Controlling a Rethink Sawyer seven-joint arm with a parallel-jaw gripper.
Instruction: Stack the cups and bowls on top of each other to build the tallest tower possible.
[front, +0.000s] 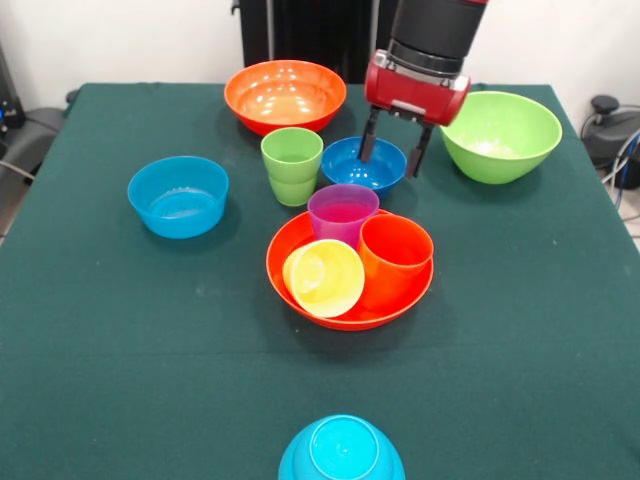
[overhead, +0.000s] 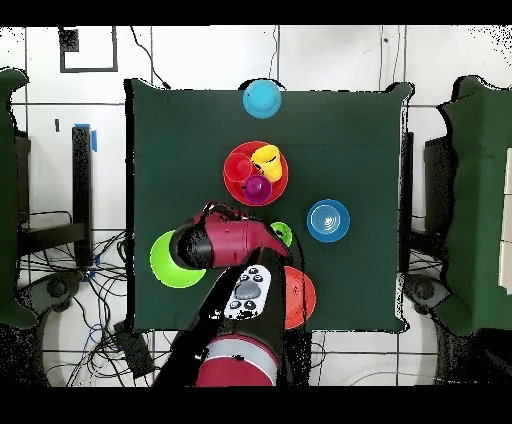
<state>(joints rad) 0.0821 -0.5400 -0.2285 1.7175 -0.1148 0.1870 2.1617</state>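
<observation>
- Front view: gripper (front: 392, 152) hanging with its two dark fingers spread apart and nothing between them, well above the table, on the near side of the small dark blue bowl (front: 362, 166).
- Left finger in front of the bowl's inside, right finger at or just past its right rim; cannot tell whether either touches the plastic.
- Relation that matters: dark blue bowl further back and a little left, so the gripper must move back over it before descending; a round thing, so no long axis to line up with, only the rim wall to straddle.
- Green cup (front: 292, 165) upright just left of that bowl, near enough to be knocked by a wide swing.
- Orange bowl at mid-table (front: 290, 262) holding three cups: purple cup (front: 342, 213) and orange cup (front: 394, 260) upright, yellow cup (front: 323, 278) tipped on its side, mouth facing the camera.
- Elsewhere on the green table (front: 120, 350): second orange bowl (front: 285, 95) at the back, lime bowl (front: 500, 135), light blue bowl (front: 178, 195) upright, another light blue bowl (front: 341, 452) upside down at the near edge.
- Overhead view: arm covering the dark blue bowl; no tower begun.
</observation>
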